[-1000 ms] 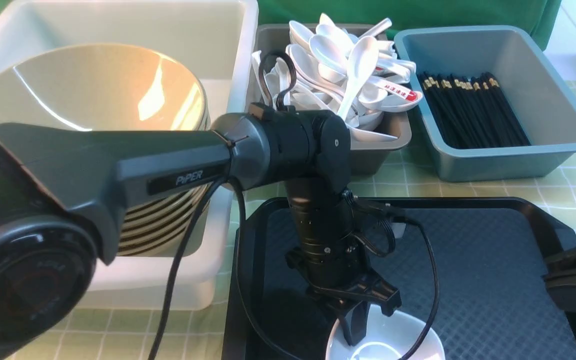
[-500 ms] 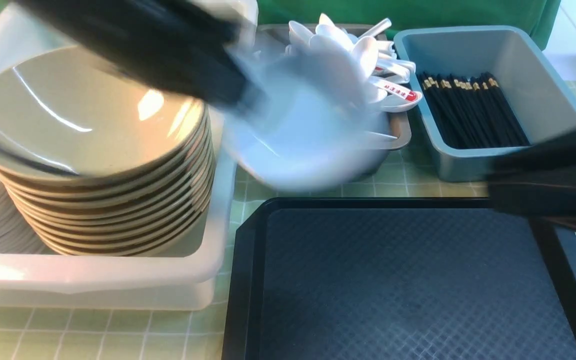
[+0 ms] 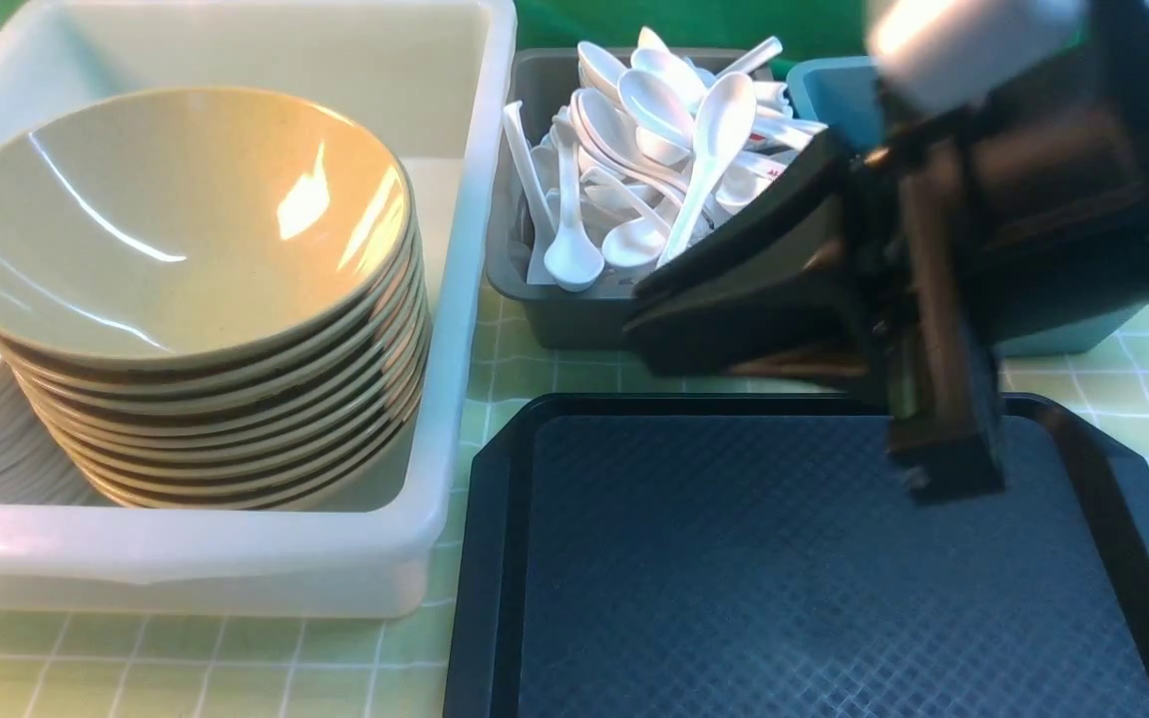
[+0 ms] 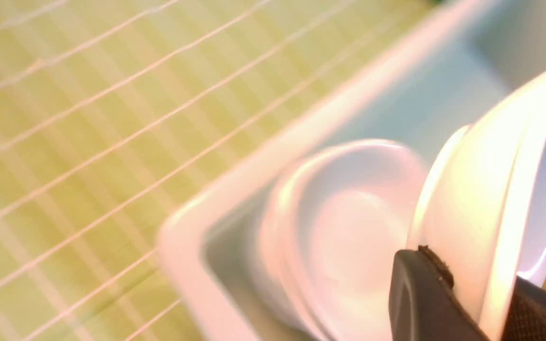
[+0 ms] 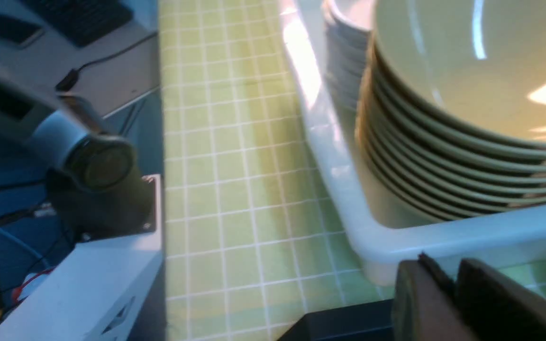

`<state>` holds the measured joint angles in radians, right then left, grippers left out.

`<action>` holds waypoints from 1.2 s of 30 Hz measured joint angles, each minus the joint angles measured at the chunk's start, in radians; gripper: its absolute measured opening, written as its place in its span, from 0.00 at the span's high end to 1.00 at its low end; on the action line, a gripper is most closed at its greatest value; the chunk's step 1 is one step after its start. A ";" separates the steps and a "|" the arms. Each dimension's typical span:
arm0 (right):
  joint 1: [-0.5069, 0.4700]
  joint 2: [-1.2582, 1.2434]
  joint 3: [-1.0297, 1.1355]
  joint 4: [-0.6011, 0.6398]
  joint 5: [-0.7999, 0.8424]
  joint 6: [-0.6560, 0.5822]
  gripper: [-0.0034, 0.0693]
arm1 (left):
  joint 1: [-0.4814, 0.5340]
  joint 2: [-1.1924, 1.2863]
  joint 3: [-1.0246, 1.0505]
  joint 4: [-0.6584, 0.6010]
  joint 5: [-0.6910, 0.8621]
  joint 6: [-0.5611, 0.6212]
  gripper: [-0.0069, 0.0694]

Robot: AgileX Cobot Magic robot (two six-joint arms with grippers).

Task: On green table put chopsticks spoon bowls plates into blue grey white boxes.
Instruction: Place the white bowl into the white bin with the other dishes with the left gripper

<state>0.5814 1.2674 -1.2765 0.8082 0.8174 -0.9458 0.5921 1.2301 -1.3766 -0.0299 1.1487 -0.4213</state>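
Lowering slowly is best: left gripper (image 4: 467,303) holds 1 plate (image 4: 491,208) well above the stack (image 4: 339,237); right gripper (image 5: 453,293) looks nearly closed, empty.

Right arm (image 3: 993,229): black housing, silver-white cylindrical section above. Left tool (image 4: 462,303): matte black fingers (image 4: 420,298) with textured inner pads.

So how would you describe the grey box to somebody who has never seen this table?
Start at the large translucent white plastic tub holding the stacked tan bowls. Right beside it stands a smaller dark grey rectangular plastic box. Only this one is heaped with glossy white soup spoons.
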 joint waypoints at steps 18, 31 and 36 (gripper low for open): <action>0.007 0.003 0.000 0.003 0.036 -0.018 0.77 | -0.002 0.204 0.007 -0.097 0.072 -0.012 0.78; -0.028 -0.030 0.000 -0.102 0.109 0.051 0.76 | -0.025 0.107 0.007 -0.005 0.090 0.056 0.18; -0.111 -0.064 0.009 -0.222 0.103 0.209 0.75 | -0.188 -0.037 -0.003 0.016 0.075 0.157 0.10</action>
<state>0.4704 1.2036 -1.2672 0.5860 0.9201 -0.7365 0.4037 1.1926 -1.3800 -0.0138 1.2236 -0.2644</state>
